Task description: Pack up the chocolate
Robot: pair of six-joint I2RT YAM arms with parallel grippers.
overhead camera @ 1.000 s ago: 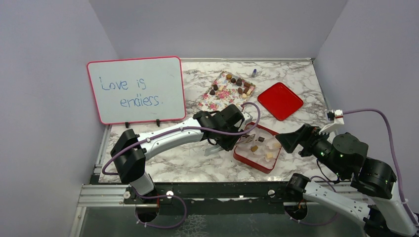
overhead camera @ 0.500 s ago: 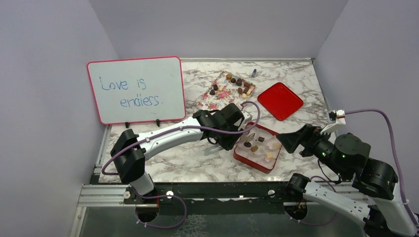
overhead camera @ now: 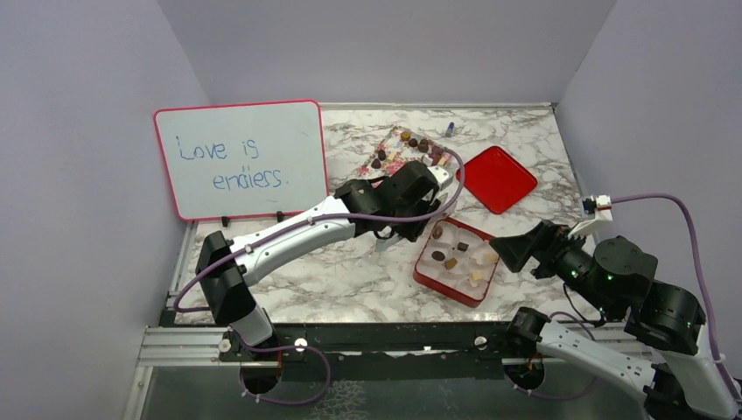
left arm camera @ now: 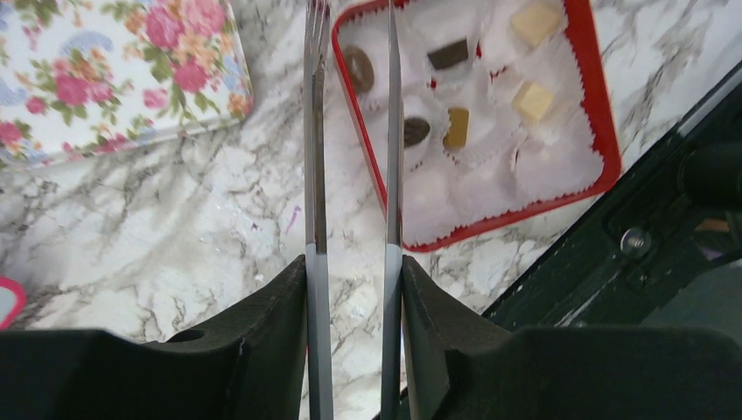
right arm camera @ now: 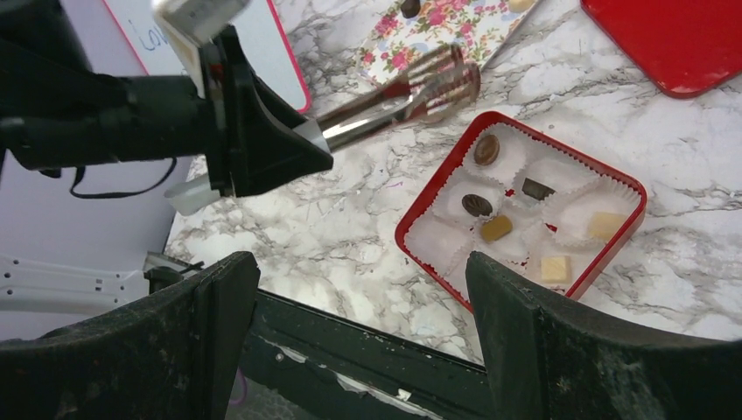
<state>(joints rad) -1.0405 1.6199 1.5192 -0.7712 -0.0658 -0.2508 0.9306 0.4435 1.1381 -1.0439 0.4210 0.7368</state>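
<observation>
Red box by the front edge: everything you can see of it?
The red box is squarish, round-cornered and shallow, seemingly glossy tin, lying flat on the marble table. White pleated paper cups line it. Six chocolates sit in cups: three dark, one caramel, two cream; the rest are empty. Only the table touches it.

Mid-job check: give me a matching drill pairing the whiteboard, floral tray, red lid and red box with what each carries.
1 whiteboard
2 floral tray
3 red lid
4 red box

A six chocolates in paper cups
B nothing
C blue handwriting
D loose chocolates

Pairs: 1-C, 2-D, 3-B, 4-A
</observation>
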